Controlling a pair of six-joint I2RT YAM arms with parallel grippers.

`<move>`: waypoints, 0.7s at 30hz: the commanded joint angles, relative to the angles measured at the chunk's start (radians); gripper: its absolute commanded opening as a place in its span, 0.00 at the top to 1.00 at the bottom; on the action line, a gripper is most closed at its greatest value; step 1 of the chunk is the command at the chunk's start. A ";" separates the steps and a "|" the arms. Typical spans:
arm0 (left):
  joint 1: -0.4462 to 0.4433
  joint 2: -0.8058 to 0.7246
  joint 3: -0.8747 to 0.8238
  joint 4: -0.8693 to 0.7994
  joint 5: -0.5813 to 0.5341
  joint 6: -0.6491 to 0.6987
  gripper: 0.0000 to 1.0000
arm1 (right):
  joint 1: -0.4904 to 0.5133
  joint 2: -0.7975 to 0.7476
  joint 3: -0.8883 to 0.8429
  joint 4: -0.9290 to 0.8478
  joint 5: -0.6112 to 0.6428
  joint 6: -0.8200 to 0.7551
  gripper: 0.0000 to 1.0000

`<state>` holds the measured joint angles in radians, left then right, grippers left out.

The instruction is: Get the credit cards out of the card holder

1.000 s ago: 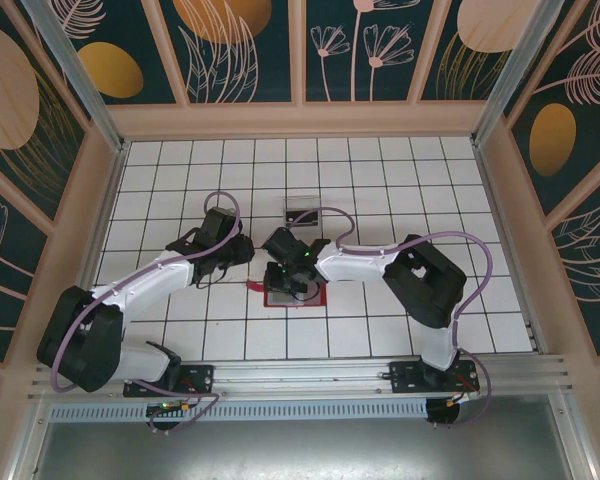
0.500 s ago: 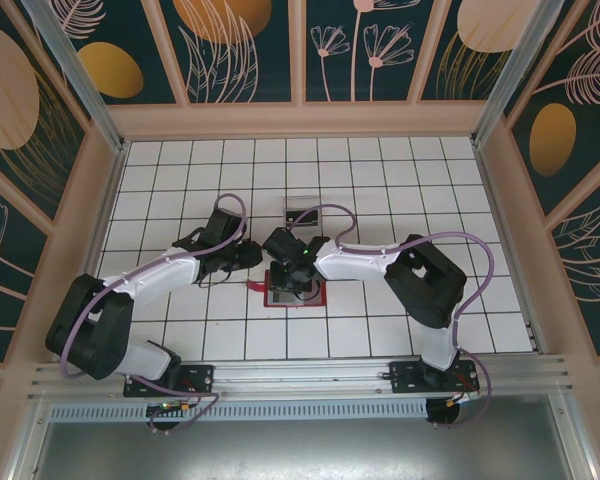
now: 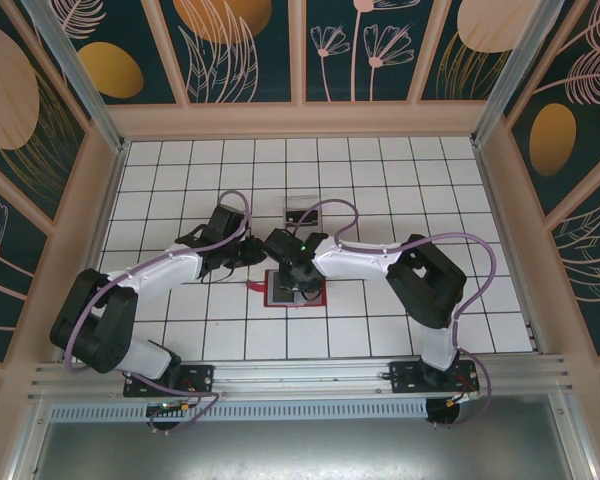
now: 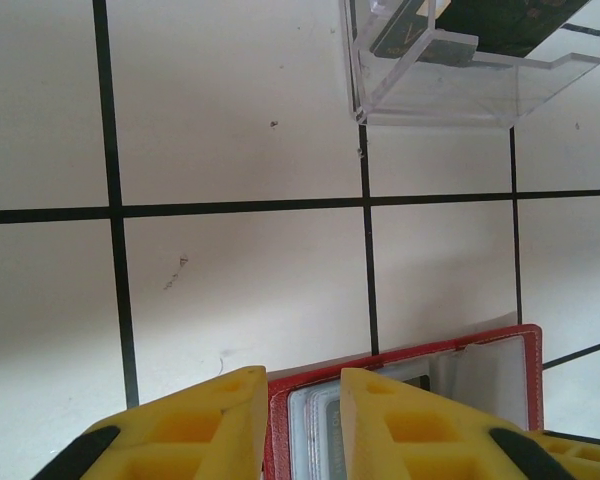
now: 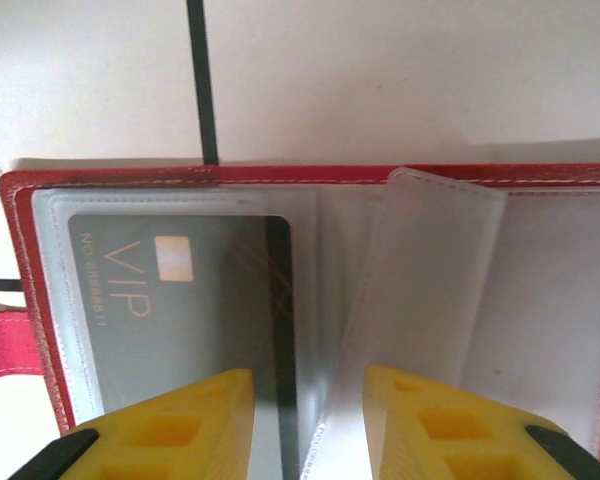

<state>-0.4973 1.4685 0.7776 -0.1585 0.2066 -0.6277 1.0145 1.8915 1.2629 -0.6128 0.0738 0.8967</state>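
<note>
The card holder (image 3: 294,293) lay open and flat on the white tiled table (image 3: 400,160), just in front of both grippers near the middle. In the right wrist view its red border (image 5: 180,177) framed clear sleeves, and one grey credit card (image 5: 180,300) marked VIP sat in the left pocket, its lower end hidden behind my yellow fingers (image 5: 170,425). One clear sleeve stood up from the fold; I could not tell whether the pockets on the right held anything. From above, the right arm covered most of the holder.

The right gripper (image 5: 310,400) pointed down over the fold, jaws parted, gripping nothing. The left gripper (image 4: 303,405) reached in from the left, angled low at the holder's far corner. Its jaws were narrowly apart with the red edge showing in the gap, and I could not tell whether they pinched it.

Beyond it stood a clear plastic box (image 4: 460,70), cut off by the frame, with something dark inside.
</note>
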 commanded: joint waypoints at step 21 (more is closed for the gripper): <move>-0.054 0.000 0.022 0.008 0.065 -0.023 0.76 | -0.027 -0.139 -0.083 -0.140 0.138 0.005 0.63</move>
<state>-0.5335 1.4700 0.7822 -0.1566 0.2493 -0.6357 1.0000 1.8042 1.2072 -0.7162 0.1616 0.8967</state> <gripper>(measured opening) 0.243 0.372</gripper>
